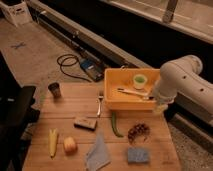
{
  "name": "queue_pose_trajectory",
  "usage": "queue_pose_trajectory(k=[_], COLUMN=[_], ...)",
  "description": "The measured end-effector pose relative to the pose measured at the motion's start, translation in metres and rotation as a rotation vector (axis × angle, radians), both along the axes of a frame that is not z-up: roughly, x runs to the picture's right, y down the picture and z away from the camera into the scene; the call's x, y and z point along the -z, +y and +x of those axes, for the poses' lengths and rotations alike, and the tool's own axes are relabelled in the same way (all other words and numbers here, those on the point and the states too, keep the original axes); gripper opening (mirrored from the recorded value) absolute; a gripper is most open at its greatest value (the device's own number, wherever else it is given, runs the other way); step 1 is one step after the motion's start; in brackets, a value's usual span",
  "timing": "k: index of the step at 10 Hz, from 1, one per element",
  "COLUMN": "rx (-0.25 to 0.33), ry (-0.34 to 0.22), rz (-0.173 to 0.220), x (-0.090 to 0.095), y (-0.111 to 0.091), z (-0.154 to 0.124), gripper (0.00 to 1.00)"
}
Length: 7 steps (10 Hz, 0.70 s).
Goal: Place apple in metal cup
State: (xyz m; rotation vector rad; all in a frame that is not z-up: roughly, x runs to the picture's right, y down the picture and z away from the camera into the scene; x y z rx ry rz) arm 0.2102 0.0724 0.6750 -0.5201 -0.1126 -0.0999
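Note:
The apple (70,145), small and yellow-orange with a reddish blush, lies near the front left of the wooden table (75,107). The dark grey metal cup (54,90) stands upright at the table's far left corner, well behind the apple. My white arm (182,80) reaches in from the right over the yellow bin's right end. The gripper (160,108) hangs at the arm's lower end by the bin's right front corner, far from both apple and cup. Nothing shows in it.
A yellow bin (112,97) holds a light green cup (139,80) and a utensil. On the table lie a corn cob (53,142), brown block (86,122), green pepper (115,125), grapes (138,132), blue sponge (137,155), grey cloth (97,154). A black chair (12,115) stands left.

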Motion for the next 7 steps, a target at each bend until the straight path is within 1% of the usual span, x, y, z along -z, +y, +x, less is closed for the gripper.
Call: queue_pose_trajectory(k=[1,2,3,5,7], rx=[0.017,0.045,0.057,0.057,0.06], ry=[-0.037,-0.083,-0.096,-0.089,-0.092], rz=[0.0,0.011,0.015,0.018,0.017], x=[0.001,0.007,0.008,0.008,0.008], y=[-0.002,-0.003,-0.003,-0.003,-0.003], z=[-0.022,-0.05,-0.058,-0.055,-0.057], gripper=[0.65,0.65,0.65,0.65,0.65])
